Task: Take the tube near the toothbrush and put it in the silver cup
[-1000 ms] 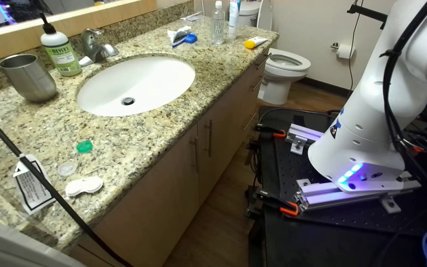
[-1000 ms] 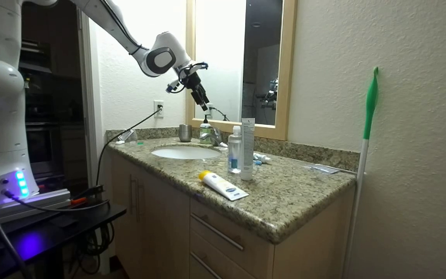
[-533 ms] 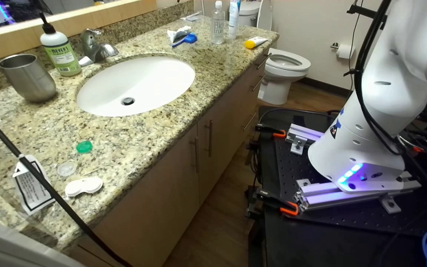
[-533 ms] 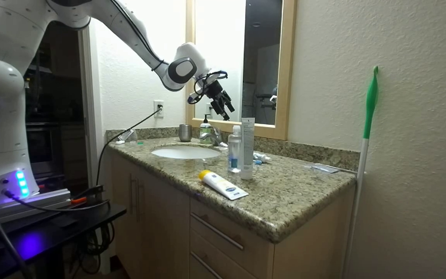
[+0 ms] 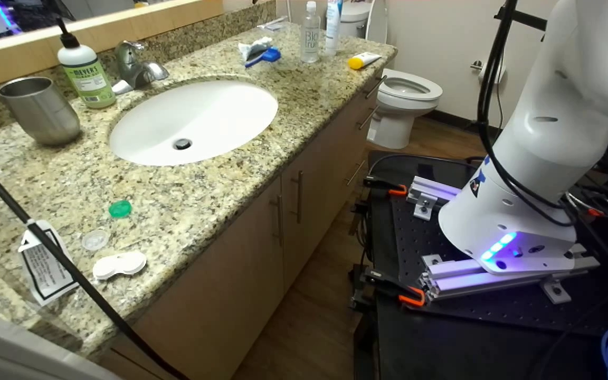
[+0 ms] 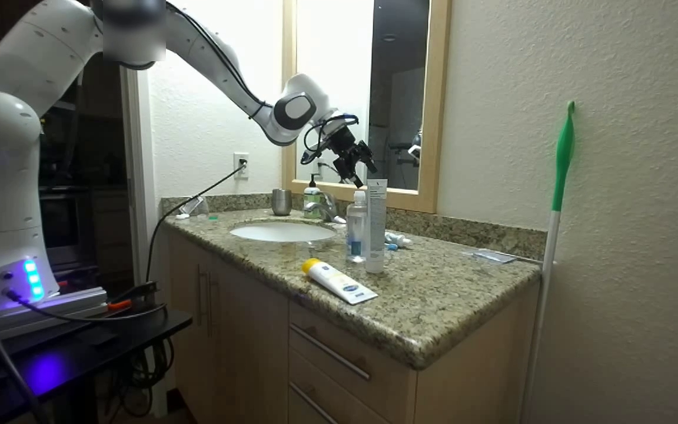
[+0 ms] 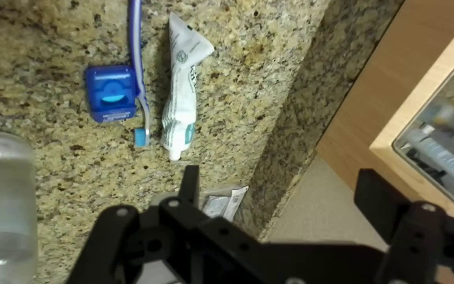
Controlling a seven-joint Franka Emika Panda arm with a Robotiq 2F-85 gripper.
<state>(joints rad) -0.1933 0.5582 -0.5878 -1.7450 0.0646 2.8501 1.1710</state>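
Observation:
The crumpled white tube (image 7: 181, 94) lies on the counter beside the blue-and-white toothbrush (image 7: 136, 47) and a blue floss box (image 7: 110, 92). It shows small in both exterior views (image 5: 254, 48) (image 6: 399, 239). The silver cup (image 5: 43, 113) stands upright at the sink's far end, beside the soap dispenser; it also shows in an exterior view (image 6: 281, 202) and is out of the wrist view. My gripper (image 6: 364, 175) is open and empty, high above the counter near the tops of the bottles. In the wrist view its wide-spread fingers (image 7: 280, 173) lie below and right of the tube.
A clear bottle (image 6: 356, 235) and a tall white tube (image 6: 376, 229) stand upright near the gripper. A yellow-capped tube (image 6: 342, 282) lies by the front edge. A packet (image 7: 217, 205) lies near the backsplash. The soap dispenser (image 5: 86, 74), faucet (image 5: 138, 66) and mirror frame (image 6: 442, 106) are close.
The arm has swung from above the sink's far end toward the bottles, moving right and down in an exterior view. The fingers show farther apart now. The counter objects have not moved.

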